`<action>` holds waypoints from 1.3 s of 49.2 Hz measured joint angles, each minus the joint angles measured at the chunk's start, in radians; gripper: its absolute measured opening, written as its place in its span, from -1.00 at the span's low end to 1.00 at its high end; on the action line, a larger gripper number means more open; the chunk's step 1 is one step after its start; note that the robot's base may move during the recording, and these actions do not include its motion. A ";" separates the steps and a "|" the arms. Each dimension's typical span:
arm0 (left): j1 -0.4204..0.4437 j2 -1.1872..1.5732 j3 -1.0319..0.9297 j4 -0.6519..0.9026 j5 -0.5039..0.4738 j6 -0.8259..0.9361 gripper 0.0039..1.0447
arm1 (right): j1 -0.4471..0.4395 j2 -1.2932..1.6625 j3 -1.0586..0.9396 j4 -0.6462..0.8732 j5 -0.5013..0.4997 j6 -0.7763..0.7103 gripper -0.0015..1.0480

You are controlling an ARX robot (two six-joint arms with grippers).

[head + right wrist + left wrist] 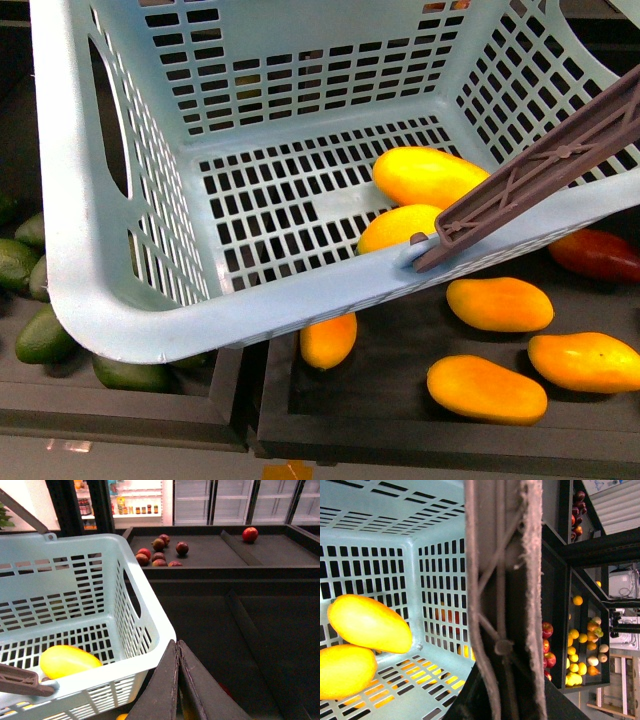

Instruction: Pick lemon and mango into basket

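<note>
Inside the basket point(130, 300), on its slotted floor toward the corner where the brown handle point(540, 170) pivots, the mango point(428, 175) and the lemon point(398, 228) lie touching each other. The mango's long axis runs roughly along the handle-side wall; the lemon sits against the rim below it, shorter and rounder. Both fruits are smooth and glossy. The basket is pale teal plastic, stiff, with slotted walls and an oval cut-out at the end.

My right gripper point(178, 680) hangs outside the basket, just beside its corner and above the dark shelf point(260, 630), its two fingers pressed together with nothing between them. The fruit lies away from it, across the rim. My left gripper is seen only in its own wrist view; its wrist camera looks along the handle, so I judge it carries the basket there, but I cannot tell its state.

Both wanted fruits appear placed. More mangoes point(498, 303) lie loose on the shelf beneath.
</note>
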 joint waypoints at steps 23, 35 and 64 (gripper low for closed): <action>0.000 0.000 0.000 0.000 0.000 0.000 -0.90 | 0.000 -0.167 0.000 -0.165 0.000 0.000 -0.96; 0.000 0.000 0.000 0.000 0.000 0.000 -0.90 | 0.000 -0.315 0.000 -0.348 0.001 0.000 -0.96; 0.000 0.000 0.000 0.000 0.000 0.000 -0.90 | 0.000 -0.368 0.000 -0.372 0.000 -0.002 0.25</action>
